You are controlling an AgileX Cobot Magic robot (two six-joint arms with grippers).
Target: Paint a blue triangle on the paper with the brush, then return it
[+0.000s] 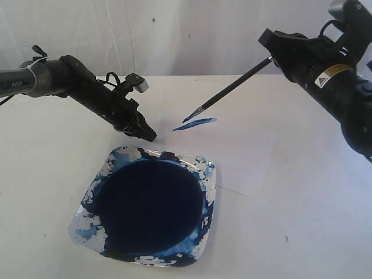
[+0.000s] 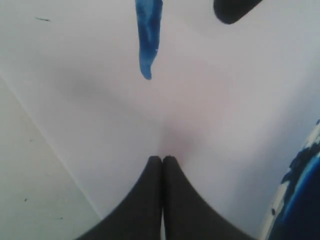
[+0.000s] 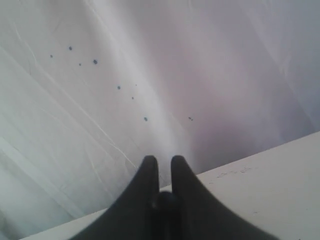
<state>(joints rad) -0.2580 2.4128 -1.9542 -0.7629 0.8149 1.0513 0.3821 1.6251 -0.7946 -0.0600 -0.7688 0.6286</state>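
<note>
The brush (image 1: 232, 87) slants down from my right gripper (image 1: 268, 49), which is shut on its black handle at the upper right. Its tip hovers just above the paper (image 1: 244, 157). Of the blue triangle, only one short streaky stroke (image 1: 195, 124) (image 2: 148, 35) shows on the sheet. My left gripper (image 1: 149, 135) (image 2: 162, 159) is shut with nothing in it, its tips resting on the paper (image 2: 100, 100) near the dish. In the right wrist view the handle's end (image 3: 161, 200) sits between the fingers of my right gripper (image 3: 160, 162). A dark blur (image 2: 232, 10) is likely the butt of the handle.
A square dish (image 1: 209, 174) (image 2: 305, 200) holding a dark blue paint pool sits at the front, its far rim just below my left gripper. A white wrinkled backdrop (image 3: 100, 75) stands behind the white table (image 1: 314, 221).
</note>
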